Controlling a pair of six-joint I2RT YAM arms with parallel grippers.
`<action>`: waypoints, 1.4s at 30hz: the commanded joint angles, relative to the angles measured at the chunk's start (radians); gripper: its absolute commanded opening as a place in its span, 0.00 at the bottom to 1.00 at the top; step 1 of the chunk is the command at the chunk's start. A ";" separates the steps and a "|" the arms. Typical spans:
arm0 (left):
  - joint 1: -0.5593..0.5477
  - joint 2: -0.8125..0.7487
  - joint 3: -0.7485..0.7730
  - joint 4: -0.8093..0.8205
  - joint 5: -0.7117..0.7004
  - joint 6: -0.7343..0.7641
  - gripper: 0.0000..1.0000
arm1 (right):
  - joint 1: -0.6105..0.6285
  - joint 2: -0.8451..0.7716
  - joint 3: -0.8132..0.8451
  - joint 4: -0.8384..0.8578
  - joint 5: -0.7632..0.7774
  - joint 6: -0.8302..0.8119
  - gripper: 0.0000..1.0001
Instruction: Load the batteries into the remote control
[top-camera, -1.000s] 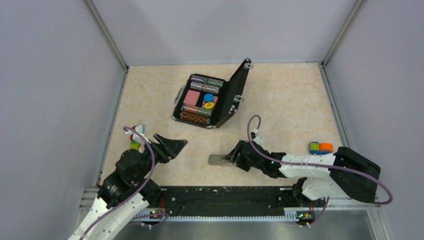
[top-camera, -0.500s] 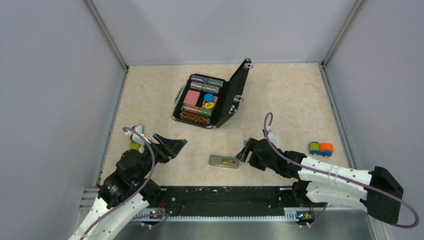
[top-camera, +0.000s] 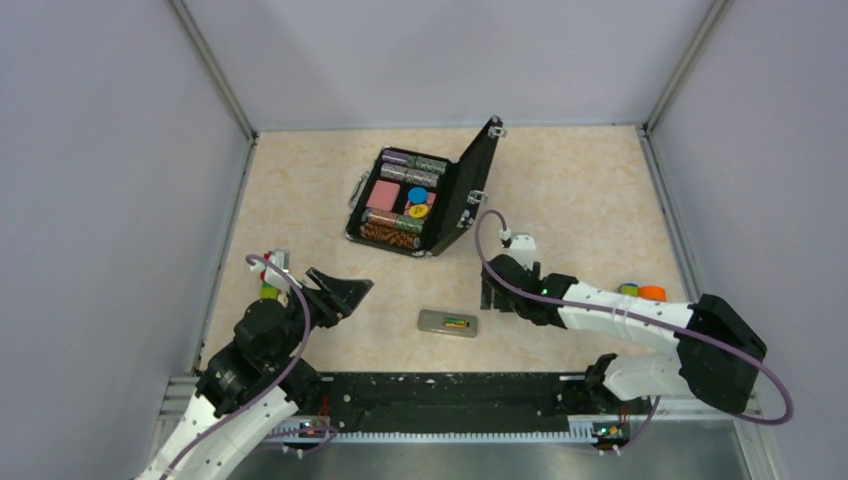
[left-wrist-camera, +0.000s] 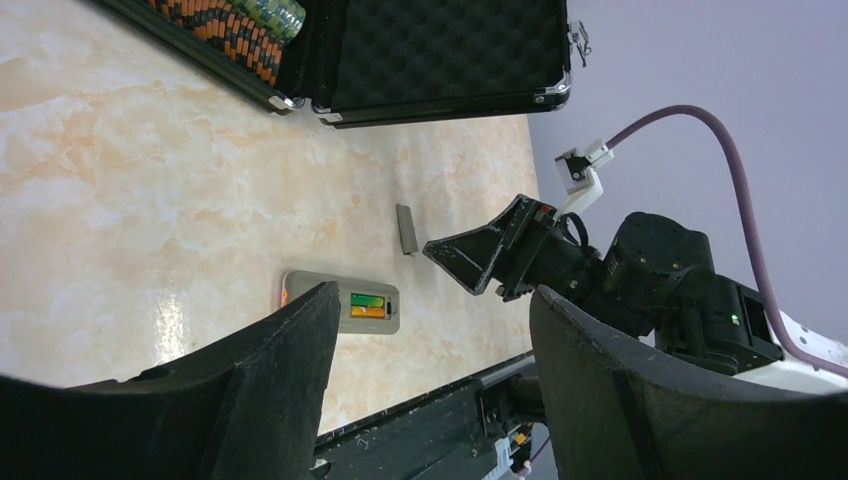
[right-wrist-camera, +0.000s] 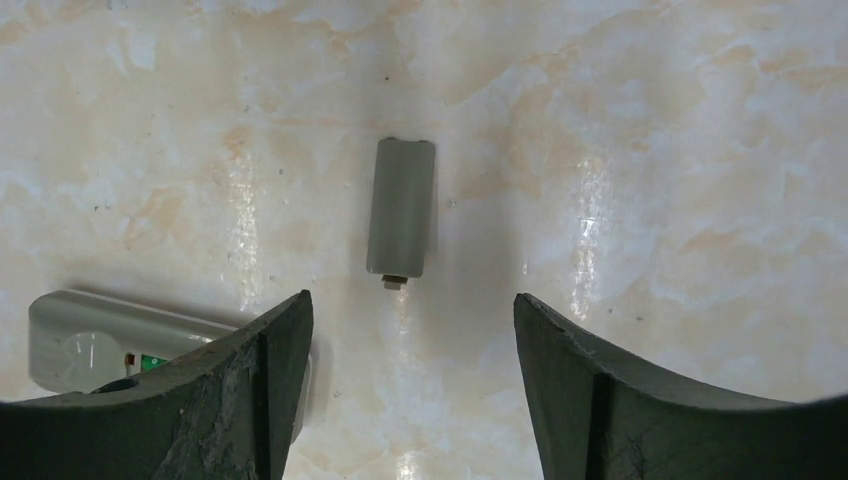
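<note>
remote (top-camera: 447, 322) lies back-up on the counter (top-camera: 580, 200), both batteries (left-wrist-camera: 367, 306) seated in its bay. right tool (top-camera: 491, 296) wide, empty, above the loose cover (right-wrist-camera: 400, 207) nearby. left tool (top-camera: 345, 290) wide, empty.

The scene is recognised as a robotics lab test cell rather than a home or shop. The work area is boxed in on three sides by plain pale grey-lilac panels (top-camera: 100, 200), joined at the corners by bare aluminium struts (top-camera: 215, 75). A beige marble-patterned tabletop (top-camera: 570, 190) is laid as the floor of the booth. A black mounting rail (top-camera: 450, 390) is fixed along its near edge, and a left arm (top-camera: 250, 350) and a right arm (top-camera: 620, 320), both white and black, are bolted to it. Purple cable (left-wrist-camera: 700, 111) is left looped in the open along the arms. A few unrelated props are set out, among them an open black case (top-camera: 468, 195) and a small multicoloured toy (top-camera: 650, 292).
</note>
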 joint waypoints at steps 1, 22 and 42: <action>0.002 -0.002 -0.003 0.015 -0.029 -0.008 0.74 | -0.005 0.030 0.059 0.033 0.053 -0.083 0.72; 0.003 -0.007 0.003 0.006 -0.044 0.006 0.74 | -0.005 0.214 0.041 0.122 0.005 -0.063 0.48; 0.002 -0.053 -0.048 -0.014 0.021 -0.028 0.74 | -0.011 0.013 0.074 0.075 -0.083 -0.231 0.15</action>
